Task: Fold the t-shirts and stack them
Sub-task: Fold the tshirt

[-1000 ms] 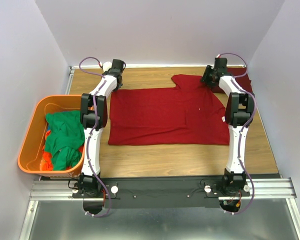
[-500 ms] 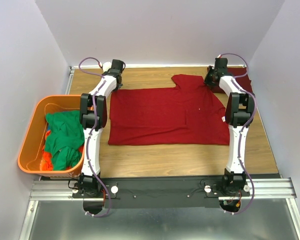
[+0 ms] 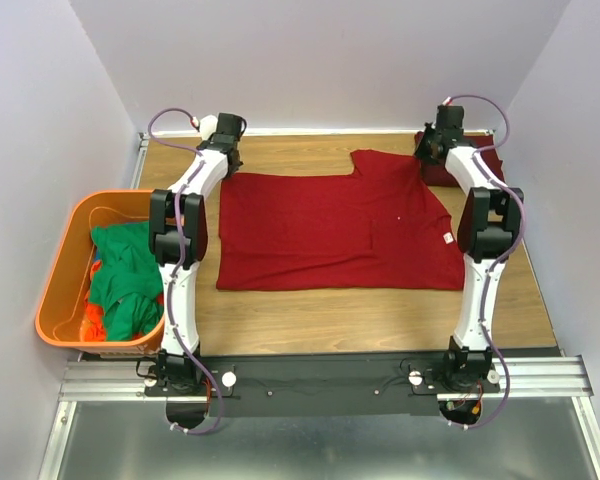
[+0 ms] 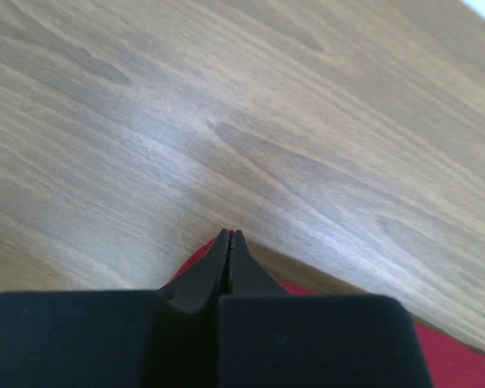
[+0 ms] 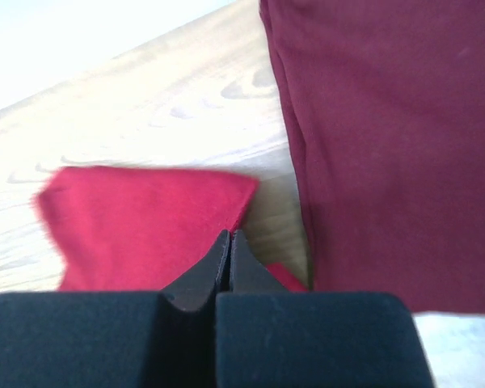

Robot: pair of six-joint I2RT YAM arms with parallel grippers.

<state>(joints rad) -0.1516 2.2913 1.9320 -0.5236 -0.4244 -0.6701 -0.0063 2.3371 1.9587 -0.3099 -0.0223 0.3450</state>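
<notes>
Both arms have risen a little at the far corners of the red t-shirt [image 3: 330, 230], and the right fingers [image 5: 229, 242] have clenched on its sleeve, just beside the maroon t-shirt [image 5: 388, 145]. The left fingers [image 4: 229, 242] are clenched too and seem to pinch the other far corner. The shirt is spread on the desk [image 3: 330, 310] with its far corners lifted, its long axis running left to right and its body on the near side of both fingers.

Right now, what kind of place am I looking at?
Probably a robotics lab test cell: a wooden table boxed in by pale walls, two robot arms bolted to a metal rail, and a red t-shirt spread out.
</notes>
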